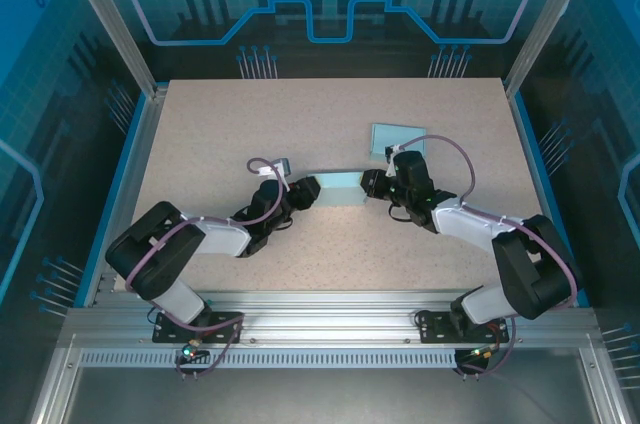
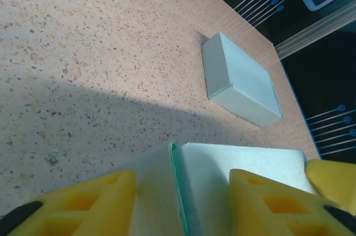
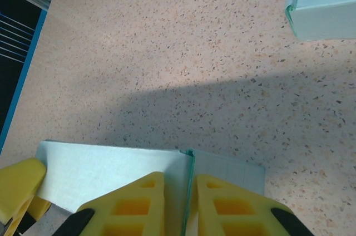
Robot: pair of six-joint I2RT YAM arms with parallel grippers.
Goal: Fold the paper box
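Note:
The pale teal paper box (image 1: 340, 187) is held up above mid-table between the two grippers. My left gripper (image 1: 308, 191) is at its left end. In the left wrist view the yellow fingers (image 2: 89, 202) are on both sides of the box's raised fold (image 2: 167, 191), but that gripper (image 2: 182, 194) is not shut on the box. My right gripper (image 1: 370, 184) is at the right end. In the right wrist view it (image 3: 181, 197) is shut on a thin upright flap edge (image 3: 189, 161) of the paper box (image 3: 105, 172).
A second, folded teal box (image 1: 397, 136) rests on the speckled table (image 1: 220, 134) just behind the right gripper; it is also seen as box (image 2: 239, 80) and box (image 3: 325, 2). Aluminium frame posts and blue walls ring the table.

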